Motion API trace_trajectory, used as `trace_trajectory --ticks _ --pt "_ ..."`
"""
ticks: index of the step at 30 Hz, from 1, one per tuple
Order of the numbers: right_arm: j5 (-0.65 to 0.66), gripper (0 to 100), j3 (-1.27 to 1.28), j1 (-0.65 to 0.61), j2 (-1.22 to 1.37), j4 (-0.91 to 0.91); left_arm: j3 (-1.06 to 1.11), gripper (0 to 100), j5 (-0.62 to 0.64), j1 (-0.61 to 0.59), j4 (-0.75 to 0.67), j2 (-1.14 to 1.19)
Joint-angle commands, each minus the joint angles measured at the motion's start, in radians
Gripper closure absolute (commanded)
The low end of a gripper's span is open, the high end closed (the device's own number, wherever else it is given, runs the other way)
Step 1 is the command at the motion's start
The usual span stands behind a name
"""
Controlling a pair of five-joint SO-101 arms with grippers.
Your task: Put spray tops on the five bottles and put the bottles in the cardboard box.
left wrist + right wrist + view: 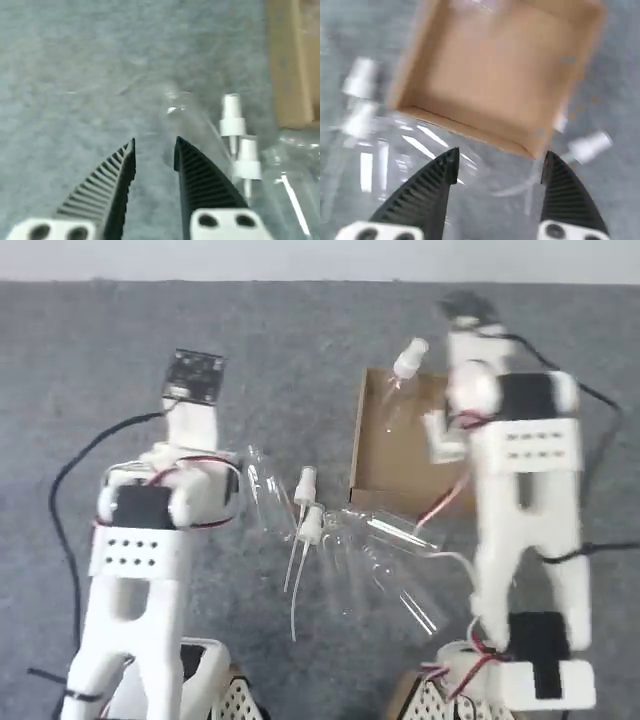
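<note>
Far left, seen from above: left arm (140, 530) over grey carpet (300, 330). From its wrist, left gripper (155, 145) low over the carpet, jaws a little apart and clamped on nothing. Just past the fingertips, 1 clear uncapped bottle (195, 122) lying flat.

Next to the right, 2 loose white tops lying side by side, dip tubes trailing toward the arm bases: farther spray top (305, 483) and nearer spray top (313, 525).

Right again, a heap of clear bottles (385, 550) on their sides, count hard to tell, lying up against the near edge of the cardboard box (400, 465).

At the box's far left corner, 1 capped bottle (408, 360), tilted, apparently with its base inside.

Far right: right arm (525, 470). From its wrist, right gripper (502, 155) above the heap at the box's near edge, jaws wide apart and gripping nothing. Beside the box corner, a 3rd spray top (590, 144) on the carpet.
</note>
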Motion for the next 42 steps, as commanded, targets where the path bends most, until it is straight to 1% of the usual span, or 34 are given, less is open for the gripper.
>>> trace_trajectory --ticks 1,4,7,13,17,21,26,28,31,34,36,38,40,42 --pt "0.104 77.9 0.127 0.222 -0.071 -0.11 0.022 88 0.026 0.078 -0.054 0.003" --pt "0.147 77.9 0.235 0.326 -0.064 -0.24 0.022 88 0.026 0.091 -0.061 0.003" --pt "0.157 77.9 0.344 0.392 -0.061 -0.38 0.019 88 0.026 0.091 -0.061 0.025" --pt "0.143 77.9 0.509 0.433 -0.053 -0.567 0.016 88 0.028 0.091 -0.138 0.192" --pt "0.081 77.9 0.516 0.469 0.024 -0.648 -0.038 88 0.087 0.091 -0.153 0.295" --pt "0.075 77.9 0.463 0.501 0.143 -0.657 -0.085 88 0.118 0.092 -0.158 0.384" --pt "0.072 77.8 0.407 0.522 0.242 -0.657 -0.11 88 0.147 0.092 -0.155 0.437" --pt "0.072 77.8 0.399 0.521 0.262 -0.657 -0.111 86 0.166 0.092 -0.155 0.437" --pt "0.071 77.8 0.399 0.519 0.266 -0.662 -0.113 81 0.157 0.092 -0.155 0.437" --pt "0.071 77.8 0.379 0.518 0.263 -0.653 -0.116 81 0.152 0.087 -0.157 0.434" --pt "0.044 77.8 0.338 0.506 0.242 -0.604 -0.131 81 0.158 0.08 -0.153 0.436" --pt "0.029 77.8 0.292 0.466 0.199 -0.529 -0.14 81 0.16 0.044 -0.147 0.425" --pt "0.021 77.8 0.25 0.384 0.134 -0.452 -0.159 81 0.16 -0.02 -0.138 0.393" --pt "0.005 77.8 0.221 0.277 0.065 -0.386 -0.166 81 0.15 -0.089 -0.129 0.339"
